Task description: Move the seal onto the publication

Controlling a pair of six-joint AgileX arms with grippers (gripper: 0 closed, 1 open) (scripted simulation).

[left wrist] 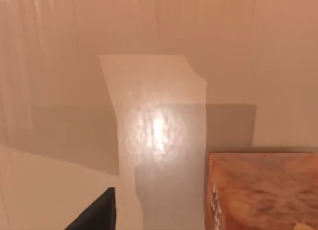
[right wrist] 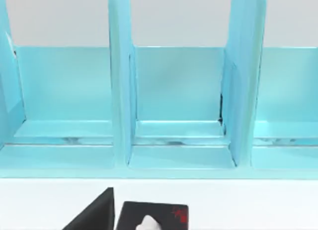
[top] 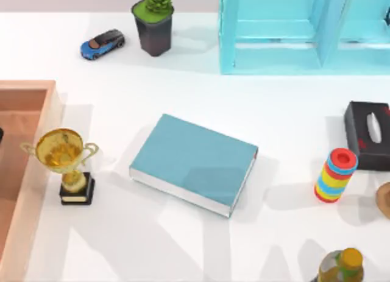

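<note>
The publication (top: 194, 162), a thick teal-blue book with white page edges, lies flat at the middle of the table. The seal (left wrist: 263, 192), a mottled orange-brown block, stands close in the left wrist view on a peach-coloured floor. A dark piece of my left gripper (left wrist: 94, 215) juts in beside it, apart from it. In the right wrist view a dark piece of my right gripper (right wrist: 94, 212) hangs above the white table, facing the blue shelf (right wrist: 174, 111), near a black tissue box (right wrist: 154, 217).
A peach open box (top: 27, 87) runs along the left edge. A gold trophy (top: 67, 163) stands beside it, left of the book. At the back are a blue toy car (top: 102, 44), a potted plant (top: 153, 23) and the blue shelf (top: 274, 63). The tissue box (top: 367, 134), striped ring stack (top: 335, 175) and bottle (top: 341, 267) stand at the right.
</note>
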